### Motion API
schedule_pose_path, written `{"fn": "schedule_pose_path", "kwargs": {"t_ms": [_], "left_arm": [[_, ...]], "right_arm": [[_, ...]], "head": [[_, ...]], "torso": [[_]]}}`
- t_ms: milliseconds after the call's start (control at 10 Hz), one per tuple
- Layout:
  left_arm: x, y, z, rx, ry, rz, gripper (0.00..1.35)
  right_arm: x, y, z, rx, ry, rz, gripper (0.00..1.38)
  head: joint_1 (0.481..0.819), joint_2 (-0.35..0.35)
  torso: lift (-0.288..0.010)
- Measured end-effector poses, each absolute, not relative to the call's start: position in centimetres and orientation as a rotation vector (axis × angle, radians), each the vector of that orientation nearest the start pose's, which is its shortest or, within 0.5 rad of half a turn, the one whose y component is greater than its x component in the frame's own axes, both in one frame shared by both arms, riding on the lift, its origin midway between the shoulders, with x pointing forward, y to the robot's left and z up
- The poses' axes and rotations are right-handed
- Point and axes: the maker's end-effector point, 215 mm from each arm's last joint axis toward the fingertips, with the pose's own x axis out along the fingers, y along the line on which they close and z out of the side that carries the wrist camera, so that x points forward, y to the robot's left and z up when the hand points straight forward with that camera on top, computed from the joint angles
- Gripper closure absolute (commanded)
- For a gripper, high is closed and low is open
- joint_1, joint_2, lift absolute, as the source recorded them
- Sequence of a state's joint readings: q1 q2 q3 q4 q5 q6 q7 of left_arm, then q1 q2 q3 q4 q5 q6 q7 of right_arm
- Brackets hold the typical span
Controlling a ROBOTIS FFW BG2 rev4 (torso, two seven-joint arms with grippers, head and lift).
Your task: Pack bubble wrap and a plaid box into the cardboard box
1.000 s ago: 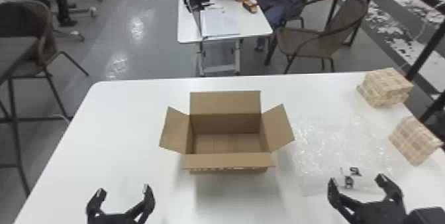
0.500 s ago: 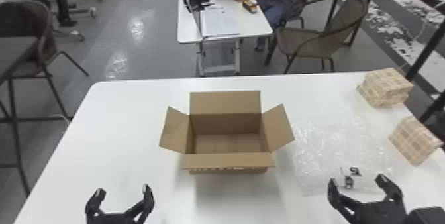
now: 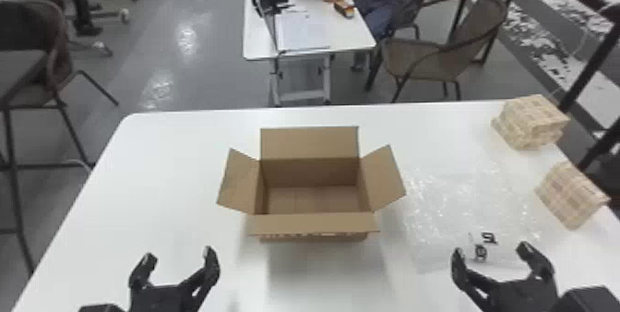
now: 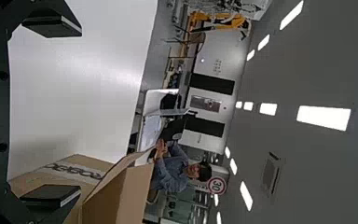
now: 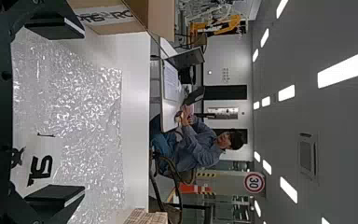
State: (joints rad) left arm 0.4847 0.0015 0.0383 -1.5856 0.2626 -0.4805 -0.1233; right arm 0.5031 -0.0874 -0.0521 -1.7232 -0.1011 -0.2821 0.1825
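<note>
Black left fingers [image 3: 211, 265] edged nearer the cardboard box [image 3: 313, 224].

glossy gray floor [image 3: 203, 71], white table [image 3: 161, 159] in front, second white table [image 3: 353, 38] beyond, brown armchair [image 3: 415, 59] to its right, pale wall [image 5: 214, 70] with dark panels [image 5: 225, 91], gray ceiling [image 4: 307, 60], bright rectangular lights [image 4: 324, 117]

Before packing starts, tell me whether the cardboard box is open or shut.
Open: the cardboard box has its flaps spread outward, and its bare inside bottom shows from above.
</note>
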Motion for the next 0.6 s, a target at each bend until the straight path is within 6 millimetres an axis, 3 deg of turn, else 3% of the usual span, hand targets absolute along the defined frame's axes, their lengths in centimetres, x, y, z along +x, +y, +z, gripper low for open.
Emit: {"fn": "schedule_pose_path", "kwargs": {"t_ms": [600], "left_arm": [[47.2,22.4,-40.6,-0.356,0.007,-0.215,0.13]], "right_arm": [[41.7,-24.3,-42.7,0.005,0.068,0.144,0.12]], "head": [[0.695,-0.024]], "torso": [[-0.073]]}}
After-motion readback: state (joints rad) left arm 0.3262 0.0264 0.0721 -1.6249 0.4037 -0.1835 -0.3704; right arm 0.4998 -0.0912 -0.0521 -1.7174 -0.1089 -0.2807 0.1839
